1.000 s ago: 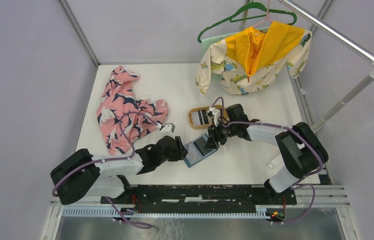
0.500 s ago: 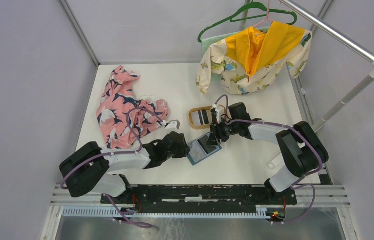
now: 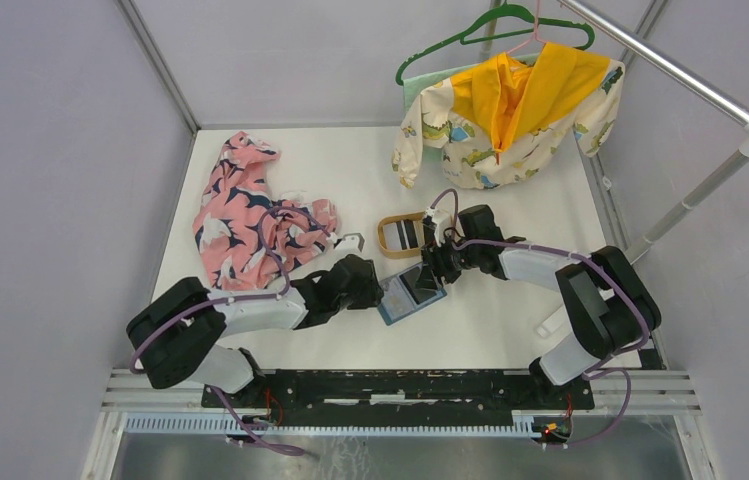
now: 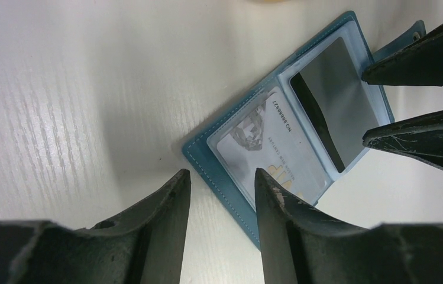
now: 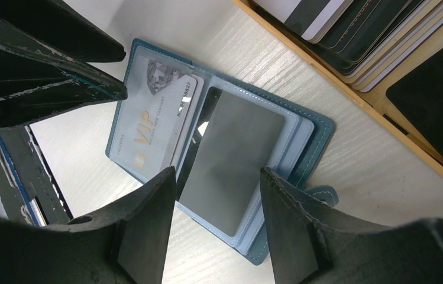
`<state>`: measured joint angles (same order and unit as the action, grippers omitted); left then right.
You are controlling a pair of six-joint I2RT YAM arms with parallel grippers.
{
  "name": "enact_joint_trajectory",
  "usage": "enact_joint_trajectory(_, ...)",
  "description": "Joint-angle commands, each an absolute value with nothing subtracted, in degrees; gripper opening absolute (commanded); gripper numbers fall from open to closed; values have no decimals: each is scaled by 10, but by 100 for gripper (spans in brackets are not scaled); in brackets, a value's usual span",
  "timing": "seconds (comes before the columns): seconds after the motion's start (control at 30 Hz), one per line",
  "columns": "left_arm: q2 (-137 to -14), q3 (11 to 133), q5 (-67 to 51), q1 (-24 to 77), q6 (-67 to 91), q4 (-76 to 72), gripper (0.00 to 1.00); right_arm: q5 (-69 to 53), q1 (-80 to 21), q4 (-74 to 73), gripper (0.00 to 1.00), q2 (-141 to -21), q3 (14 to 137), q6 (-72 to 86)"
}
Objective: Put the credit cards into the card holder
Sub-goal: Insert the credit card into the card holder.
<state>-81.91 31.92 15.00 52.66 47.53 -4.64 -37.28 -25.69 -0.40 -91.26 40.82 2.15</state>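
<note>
The teal card holder (image 3: 408, 295) lies open and flat on the white table between both grippers. A pale VIP card (image 4: 269, 148) sits in its one side's pocket and a dark grey card (image 5: 233, 160) in its other side's clear sleeve. My left gripper (image 4: 222, 174) is open at the holder's near corner, one finger (image 4: 278, 207) over its edge, nothing between the jaws. My right gripper (image 5: 217, 173) is open, its jaws straddling the grey card's sleeve without holding it. More credit cards (image 5: 355, 26) are stacked in the tan tray (image 3: 387, 236).
A pink patterned garment (image 3: 245, 215) lies at the left. A cream and yellow jacket (image 3: 510, 110) hangs on a pink hanger at the back right. A metal rack pole (image 3: 690, 200) runs along the right side.
My left arm has moved right and forward, closer to the card holder. The holder has shifted slightly right. The right gripper has hardly moved.
</note>
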Motion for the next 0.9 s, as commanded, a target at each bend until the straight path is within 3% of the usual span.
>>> enact_joint_trajectory(0.0, -777, 335, 165, 524, 451, -34, 53, -373, -253, -15, 61, -890, 418, 11)
enact_joint_trajectory(0.3, -723, 308, 92, 524, 473, -65, 54, -387, -253, -11, 61, -894, 417, 17)
enact_joint_trajectory(0.87, -837, 320, 35, 524, 524, -137, 56, -388, -253, -11, 60, -895, 417, 17)
